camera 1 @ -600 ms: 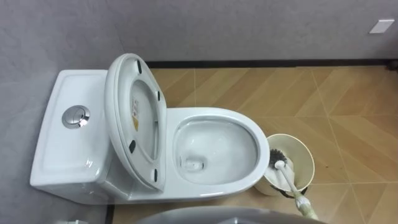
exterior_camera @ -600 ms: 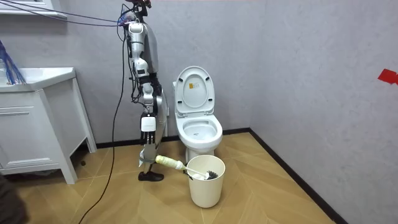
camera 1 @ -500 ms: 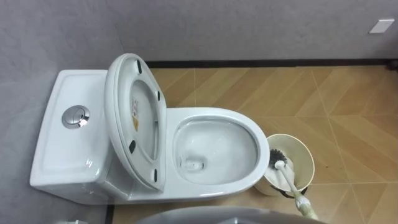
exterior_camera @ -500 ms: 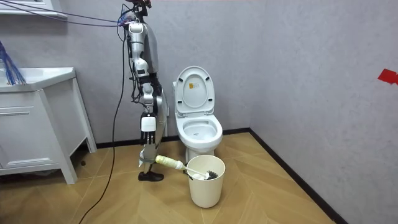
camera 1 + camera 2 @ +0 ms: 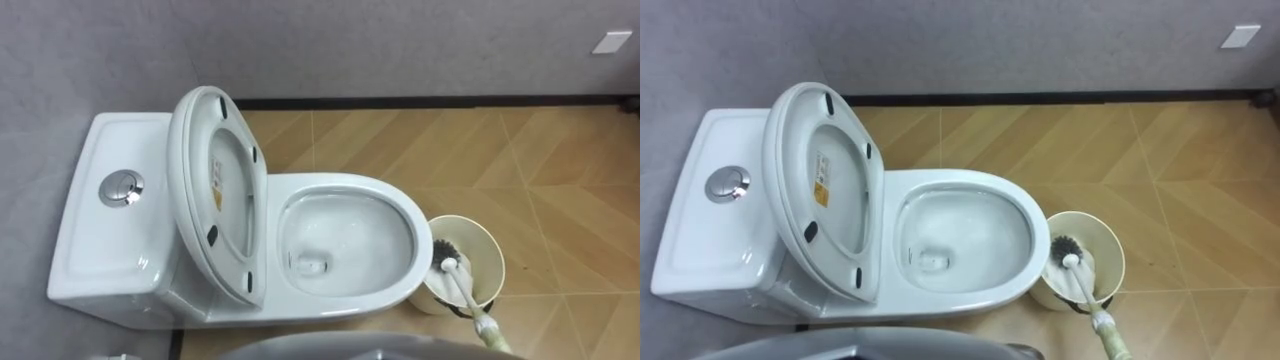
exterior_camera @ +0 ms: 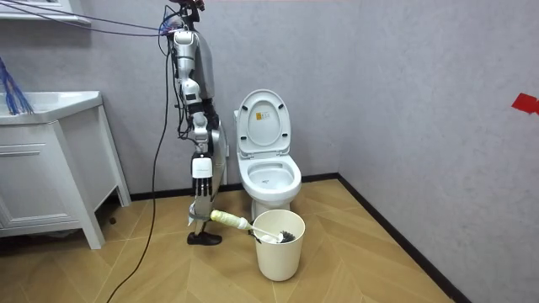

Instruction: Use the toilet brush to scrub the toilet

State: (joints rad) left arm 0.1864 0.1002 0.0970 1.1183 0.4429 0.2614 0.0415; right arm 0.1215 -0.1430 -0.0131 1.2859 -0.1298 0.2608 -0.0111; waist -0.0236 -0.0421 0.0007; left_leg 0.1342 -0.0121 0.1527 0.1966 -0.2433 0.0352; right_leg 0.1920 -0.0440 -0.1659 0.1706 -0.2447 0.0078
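Standing side-on to the toilet w/ the tank (image 5: 100,245) on its left, robot has its right hand (image 6: 200,207) clenched round the handle end of the toilet brush (image 5: 458,285), low by its leg in the room view. Brush is tilted, bristle head down inside the cream bucket (image 5: 493,252), which sits on the wood floor (image 5: 560,150) just right of the toilet bowl (image 5: 398,292). Seat & lid (image 5: 215,200) are up, leaning toward the tank

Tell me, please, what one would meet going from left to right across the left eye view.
White ceramic cistern → raised white oval seat and lid → white ceramic toilet bowl → round cream bucket holding the white-handled toilet brush.
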